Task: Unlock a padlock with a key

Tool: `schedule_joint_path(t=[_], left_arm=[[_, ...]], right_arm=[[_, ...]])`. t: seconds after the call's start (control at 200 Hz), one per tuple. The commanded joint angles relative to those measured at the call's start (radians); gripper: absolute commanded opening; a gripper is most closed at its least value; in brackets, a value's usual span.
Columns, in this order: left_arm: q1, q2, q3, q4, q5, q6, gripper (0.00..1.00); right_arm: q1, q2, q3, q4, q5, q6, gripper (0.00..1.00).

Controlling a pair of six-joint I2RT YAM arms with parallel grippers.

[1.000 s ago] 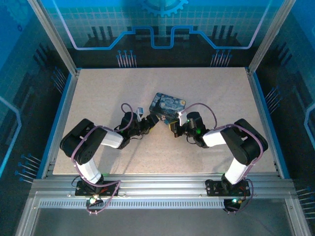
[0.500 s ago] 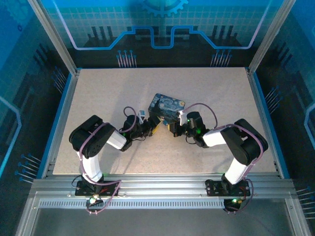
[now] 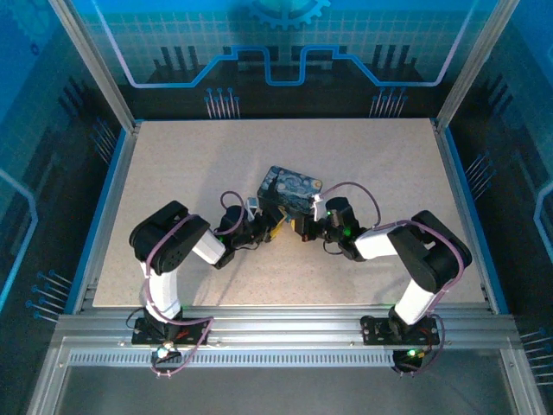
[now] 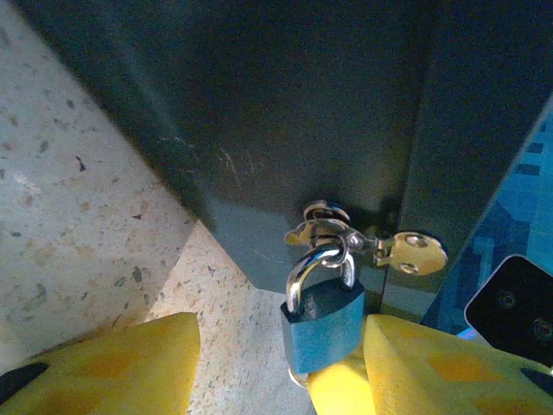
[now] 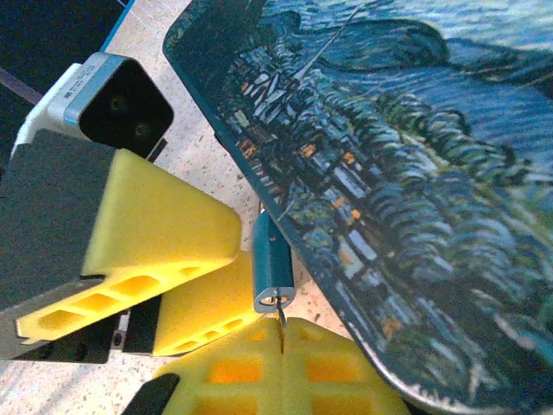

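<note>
Arms (image 3: 194, 246) bent inward at tin (image 5: 415, 173), left gripper (image 4: 272, 372) parted around padlock (image 4: 321, 316), right gripper (image 5: 282, 363) apparently pinching key (image 5: 281, 327)

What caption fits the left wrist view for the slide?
Blue padlock hangs from the latch of the tin, between the open yellow fingers of the left gripper.

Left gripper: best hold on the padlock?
Clamp the padlock by its blue body, across the narrow edges, below the shackle. Bring the left gripper in facing its broad face: it hangs from the tin's hasp between the open fingers. Leave the underside free for the key.
</note>
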Motion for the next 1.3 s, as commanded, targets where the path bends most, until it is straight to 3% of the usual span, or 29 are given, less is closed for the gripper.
schedule_joint_path(t=[0.0,0.485,0.8,1.07,1.296], left_arm=[[-0.008,0.024,0.003,0.078,-0.028,-0.03,0.53],[-0.016,0.042,-0.003,0.124,-0.054,-0.055,0.45],[-0.021,0.038,-0.009,0.129,-0.065,-0.057,0.24],[-0.023,0.021,-0.014,0.118,-0.075,-0.05,0.0],[-0.023,0.002,-0.017,0.097,-0.081,-0.041,0.0]], right_arm=[[0.023,-0.035,0.006,0.044,-0.003,0.028,0.0],[0.065,-0.042,-0.001,0.055,0.032,0.144,0.0],[0.07,-0.033,-0.008,0.056,0.046,0.192,0.0],[0.06,-0.064,-0.027,0.048,0.034,0.185,0.12],[0.044,-0.124,-0.064,0.002,0.044,0.149,0.3]])
